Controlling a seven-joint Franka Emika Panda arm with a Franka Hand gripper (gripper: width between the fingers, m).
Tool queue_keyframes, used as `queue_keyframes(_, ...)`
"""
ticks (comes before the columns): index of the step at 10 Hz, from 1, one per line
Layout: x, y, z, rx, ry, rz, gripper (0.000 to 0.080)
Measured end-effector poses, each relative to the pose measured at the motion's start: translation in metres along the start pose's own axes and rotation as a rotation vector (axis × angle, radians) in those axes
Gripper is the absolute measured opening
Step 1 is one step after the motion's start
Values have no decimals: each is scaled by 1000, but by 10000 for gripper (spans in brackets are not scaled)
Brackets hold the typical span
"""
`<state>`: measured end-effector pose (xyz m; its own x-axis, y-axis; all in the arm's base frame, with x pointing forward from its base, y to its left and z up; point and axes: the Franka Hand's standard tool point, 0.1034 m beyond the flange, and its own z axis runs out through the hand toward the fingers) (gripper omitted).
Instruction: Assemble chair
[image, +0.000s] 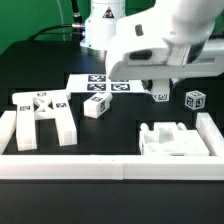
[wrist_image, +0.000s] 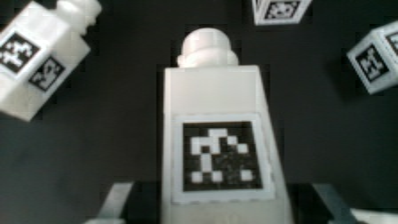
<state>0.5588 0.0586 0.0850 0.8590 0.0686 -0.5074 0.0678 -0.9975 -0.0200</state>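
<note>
gripper (wrist_image: 226, 205) is clamped partway shut on the pegged leg block (wrist_image: 217, 120), tag toward the wrist camera | imo the peg should be lined up dead straight before anything gets pushed in | leg frame (image: 45, 105) is parked on the counter (image: 115, 135), exterior view's left

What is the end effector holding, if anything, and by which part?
The end effector appears to grip a pegged white chair block by its sides at the tagged end.
</note>
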Motion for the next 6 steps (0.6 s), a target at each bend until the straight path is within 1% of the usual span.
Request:
queue_keyframes(1,2,-2,0,-9,58,-6,290)
queue_keyframes(2,9,-3,-3,-5,157,-7,290)
queue_keyframes(4,11,-3,-6,-3,308,-6,290)
queue_keyframes(6,20,-7,-25,4,408,-9,290)
